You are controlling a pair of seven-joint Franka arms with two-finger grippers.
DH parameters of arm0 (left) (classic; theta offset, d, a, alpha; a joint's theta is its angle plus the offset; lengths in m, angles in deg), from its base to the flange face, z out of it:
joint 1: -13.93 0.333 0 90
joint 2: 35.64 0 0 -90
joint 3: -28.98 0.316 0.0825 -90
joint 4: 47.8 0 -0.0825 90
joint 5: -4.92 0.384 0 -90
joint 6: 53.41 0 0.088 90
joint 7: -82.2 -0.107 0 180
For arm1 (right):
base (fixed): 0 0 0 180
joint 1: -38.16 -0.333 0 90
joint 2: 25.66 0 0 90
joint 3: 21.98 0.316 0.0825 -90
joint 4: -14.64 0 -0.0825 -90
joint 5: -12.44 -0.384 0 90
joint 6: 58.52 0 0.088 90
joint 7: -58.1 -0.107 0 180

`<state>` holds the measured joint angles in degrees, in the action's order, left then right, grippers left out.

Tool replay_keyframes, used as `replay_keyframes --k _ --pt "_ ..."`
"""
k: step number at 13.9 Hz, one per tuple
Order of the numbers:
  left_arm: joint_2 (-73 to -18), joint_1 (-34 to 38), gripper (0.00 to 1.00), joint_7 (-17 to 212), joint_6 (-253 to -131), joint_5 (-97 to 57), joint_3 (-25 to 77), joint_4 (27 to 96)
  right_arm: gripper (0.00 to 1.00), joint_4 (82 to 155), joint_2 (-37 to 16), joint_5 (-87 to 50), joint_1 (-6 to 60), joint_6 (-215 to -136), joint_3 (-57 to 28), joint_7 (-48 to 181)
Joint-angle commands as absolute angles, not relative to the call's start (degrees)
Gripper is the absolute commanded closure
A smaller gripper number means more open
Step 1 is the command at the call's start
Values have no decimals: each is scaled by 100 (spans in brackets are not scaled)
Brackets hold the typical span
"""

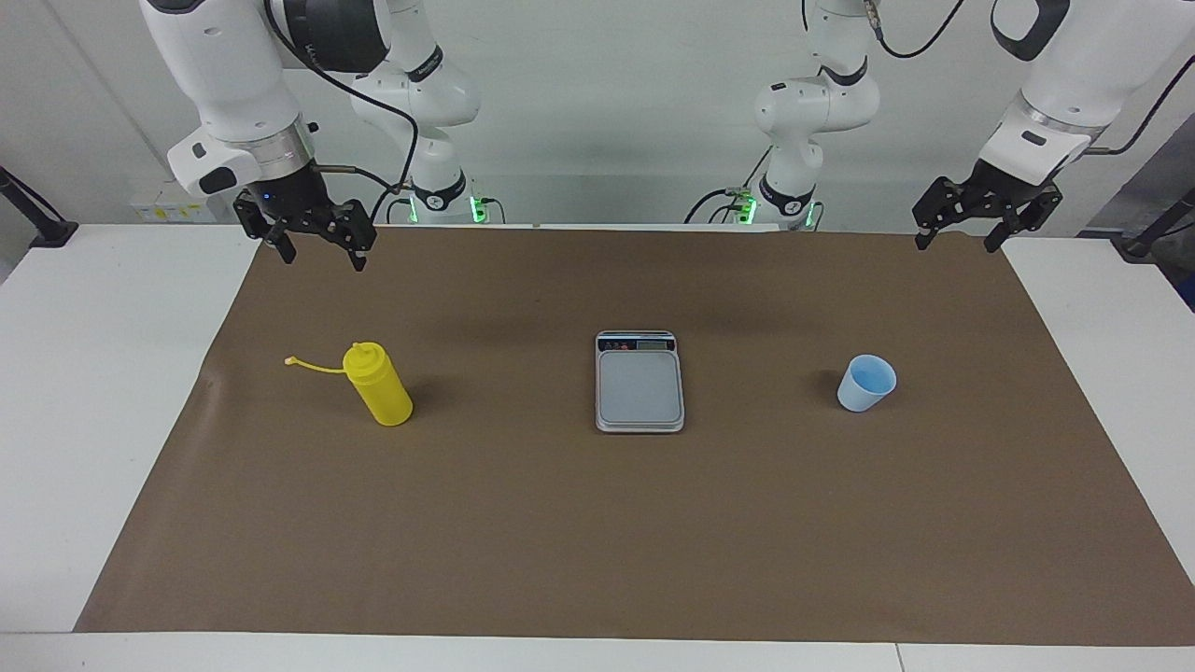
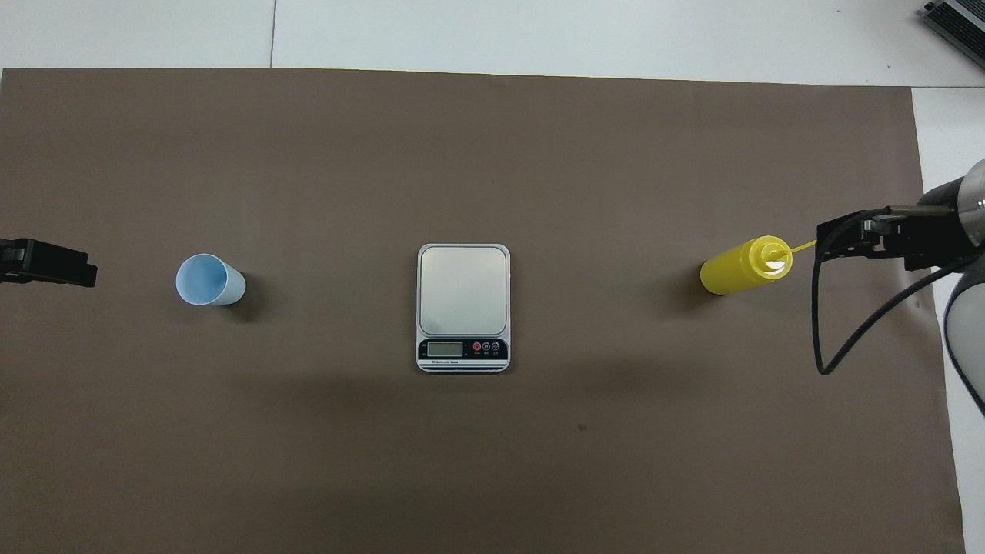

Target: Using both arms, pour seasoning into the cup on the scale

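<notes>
White tabletop (image 1: 103,392) carries a wide brown paper mat (image 1: 597,532), and a pale wall closes off the facing view above the two arm bases. On the mat stand three things in a row, well apart from one another. The seasoning (image 1: 378,385) is a bright yellow cylindrical squeeze bottle, upright, with a nozzle top and a thin yellow cap strap trailing out from its neck; it stands toward the right arm's end of the table. The scale (image 1: 639,381) lies flat at the middle, silver-grey with a grey weighing plate and its dark display strip at the end nearer to the robots. The cup (image 1: 866,383) is small, light blue and translucent, tapered and wider at the rim, upright toward the left arm's end. The right gripper (image 1: 320,248) hangs in the air over the mat's edge, its fingers apart and holding nothing; the left gripper (image 1: 960,237) hangs over the mat's opposite edge, fingers likewise apart and empty. From overhead, the cup (image 2: 209,281) shows its open blue mouth, the scale (image 2: 463,308) its bare plate and display with small buttons, and the seasoning (image 2: 745,265) its nozzle. The left gripper (image 2: 48,263) shows only as a black tip at the mat's edge, beside the cup but clear of it, while the right gripper (image 2: 854,235) is over the strap's end.
</notes>
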<state>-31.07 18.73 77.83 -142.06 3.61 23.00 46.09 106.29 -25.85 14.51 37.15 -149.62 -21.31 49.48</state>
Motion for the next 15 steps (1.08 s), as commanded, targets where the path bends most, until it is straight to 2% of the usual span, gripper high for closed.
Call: replay_keyframes --k 1,15 --pt "-3019 1832 0 7825 -14113 405 2336 4615 0 10798 -2724 1472 3781 -15036 -2092 4975" --pt "-2957 1806 0 7868 -14157 405 2336 4774 0 10798 -2724 1472 3790 -15036 -2092 4975"
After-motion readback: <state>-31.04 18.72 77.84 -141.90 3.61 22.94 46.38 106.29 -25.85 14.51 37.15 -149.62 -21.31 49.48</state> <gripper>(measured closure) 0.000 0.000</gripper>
